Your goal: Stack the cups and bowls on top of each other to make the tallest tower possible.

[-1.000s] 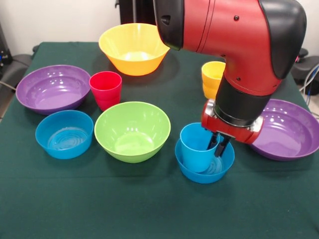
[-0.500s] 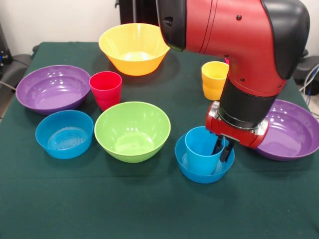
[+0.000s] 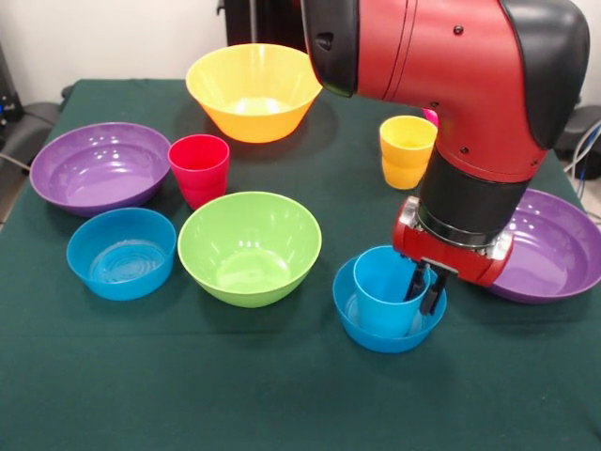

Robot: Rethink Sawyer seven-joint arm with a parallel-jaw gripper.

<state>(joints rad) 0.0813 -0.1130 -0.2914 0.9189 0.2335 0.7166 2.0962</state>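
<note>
From left, a purple bowl (image 3: 100, 167), red cup (image 3: 199, 168) and lime green bowl (image 3: 250, 246) sit apart; right, the gripper (image 3: 424, 287) pinches the blue cup (image 3: 386, 290) rim, standing inside a small blue bowl (image 3: 389, 315).

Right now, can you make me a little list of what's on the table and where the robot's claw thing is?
tower so far: blue cup standing in a small blue bowl
gripper: fingers straddle the cup's rim
loose cups: red cup, yellow cup
loose bowls: green bowl, orange bowl, two purple bowls, another blue bowl
</note>
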